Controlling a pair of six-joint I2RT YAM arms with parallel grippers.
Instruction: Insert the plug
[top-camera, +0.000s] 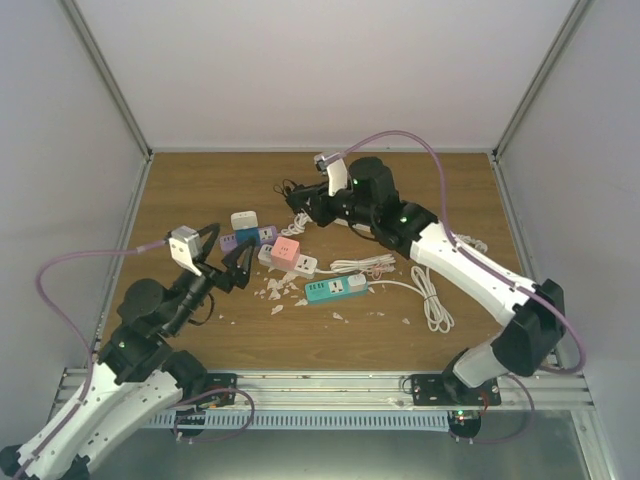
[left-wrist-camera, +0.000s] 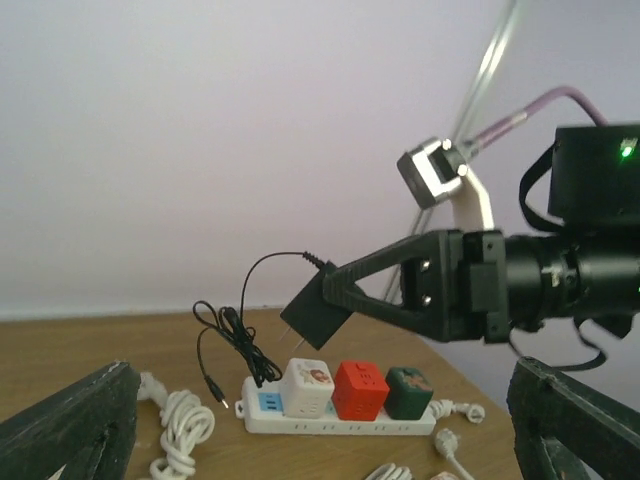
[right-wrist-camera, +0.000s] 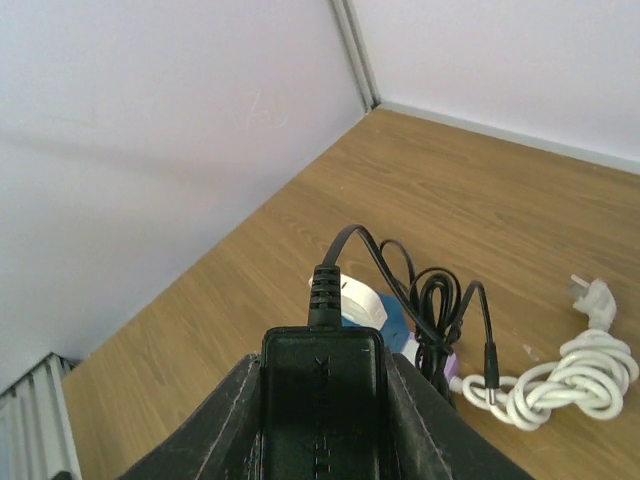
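Note:
My right gripper (top-camera: 303, 207) is shut on a black adapter plug (right-wrist-camera: 322, 400) and holds it in the air at the back middle of the table. In the left wrist view the plug (left-wrist-camera: 318, 313) hangs tilted, prongs pointing down-left, just above a white power strip (left-wrist-camera: 340, 420) carrying a white cube (left-wrist-camera: 307, 386), a red cube (left-wrist-camera: 360, 390) and a green cube (left-wrist-camera: 408, 392). The plug's black cord (right-wrist-camera: 435, 310) trails down to a coil beside the strip. My left gripper (top-camera: 225, 255) is open and empty, left of the strips.
A teal power strip (top-camera: 335, 289) and a pink cube (top-camera: 285, 252) lie mid-table among small white scraps (top-camera: 272, 290). Coiled white cables (top-camera: 432, 295) lie to the right. A white cable bundle (right-wrist-camera: 570, 380) with a loose plug (right-wrist-camera: 595, 295) shows in the right wrist view.

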